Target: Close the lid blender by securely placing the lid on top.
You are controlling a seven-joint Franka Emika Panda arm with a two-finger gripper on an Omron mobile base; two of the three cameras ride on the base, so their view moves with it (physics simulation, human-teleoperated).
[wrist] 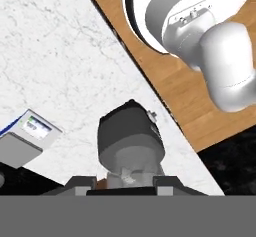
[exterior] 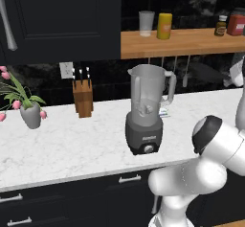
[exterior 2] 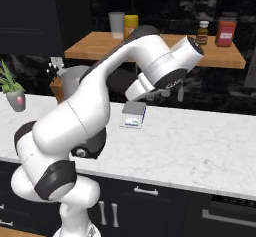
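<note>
Jaws hard to read: two grey tips (wrist: 82, 182) set well apart at the bottom of the hand view, bridged by a dark strip that may be the lid (wrist: 121, 191) seen edge-on (cannot tell whether pinched or merely spread). Certainly not seated on the blender (exterior: 146, 111) yet, going by the jar mouth standing open in the left base view.

Blender upright on the counter (exterior: 72, 144), below the shelf (exterior: 191, 41), with a small box (exterior 2: 134, 115) just behind it.

From the hand view, blender (wrist: 131, 131) straight ahead of the jaws, jar nearer and dark base beyond. Judged, then: held well off to the right of the blender, at about the height of the jar's rim, looking down at a slant. Next, probably, centring over the mouth and levelling before lowering.
</note>
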